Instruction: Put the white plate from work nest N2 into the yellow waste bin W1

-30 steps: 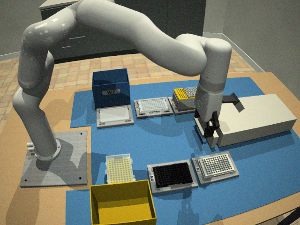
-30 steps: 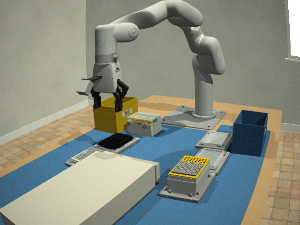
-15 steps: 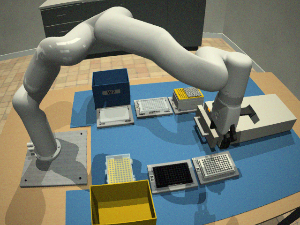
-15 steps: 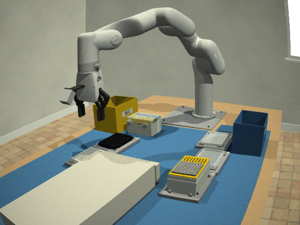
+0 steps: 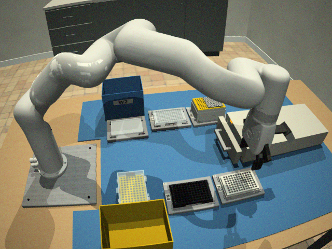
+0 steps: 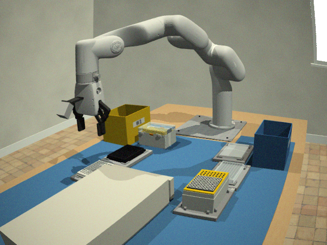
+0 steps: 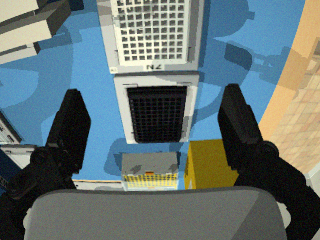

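The end effector (image 5: 259,158), jaws wide and empty, hangs beside the cooler's drawer (image 5: 227,139), above the white plate (image 5: 239,183) in nest N2 (image 5: 258,194); a careless descent could nudge that drawer.

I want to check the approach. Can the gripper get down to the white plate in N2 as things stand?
Probably yes. The gripper is open and holds nothing, above the bench beside the cooler. The white plate lies uncovered in its nest, with nothing over it.
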### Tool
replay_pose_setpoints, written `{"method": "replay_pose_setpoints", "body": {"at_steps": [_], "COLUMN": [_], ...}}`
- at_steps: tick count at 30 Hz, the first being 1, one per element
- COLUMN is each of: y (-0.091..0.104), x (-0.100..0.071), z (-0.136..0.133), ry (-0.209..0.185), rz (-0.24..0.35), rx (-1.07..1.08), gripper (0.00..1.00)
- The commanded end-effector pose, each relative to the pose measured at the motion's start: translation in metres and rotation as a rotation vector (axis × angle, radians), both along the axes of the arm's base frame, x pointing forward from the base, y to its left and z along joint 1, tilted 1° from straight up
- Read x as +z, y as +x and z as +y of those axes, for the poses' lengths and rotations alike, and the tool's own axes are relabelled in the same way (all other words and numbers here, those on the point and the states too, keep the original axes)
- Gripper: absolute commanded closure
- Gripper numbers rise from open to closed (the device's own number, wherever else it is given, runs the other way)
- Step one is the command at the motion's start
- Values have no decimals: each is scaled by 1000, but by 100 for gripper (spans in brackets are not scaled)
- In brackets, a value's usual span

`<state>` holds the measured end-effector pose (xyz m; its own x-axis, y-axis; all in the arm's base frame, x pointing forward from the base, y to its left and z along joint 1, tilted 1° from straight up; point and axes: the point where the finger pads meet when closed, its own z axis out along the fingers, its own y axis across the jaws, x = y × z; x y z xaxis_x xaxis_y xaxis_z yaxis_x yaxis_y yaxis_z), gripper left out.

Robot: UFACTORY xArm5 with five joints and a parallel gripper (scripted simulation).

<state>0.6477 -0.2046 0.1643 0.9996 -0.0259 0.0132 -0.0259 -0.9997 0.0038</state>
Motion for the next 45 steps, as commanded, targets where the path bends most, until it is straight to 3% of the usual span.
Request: {"method": "replay_pose_setpoints", "body": {"at_steps": [1, 15, 45], "y": [1, 1, 2], "x": [2, -10, -56], "z": [0, 0, 0], "ry": [-1, -1, -1], "rz": [-3, -3, -3], "rx": [0, 0, 0], "gripper": [0, 0, 0]}}
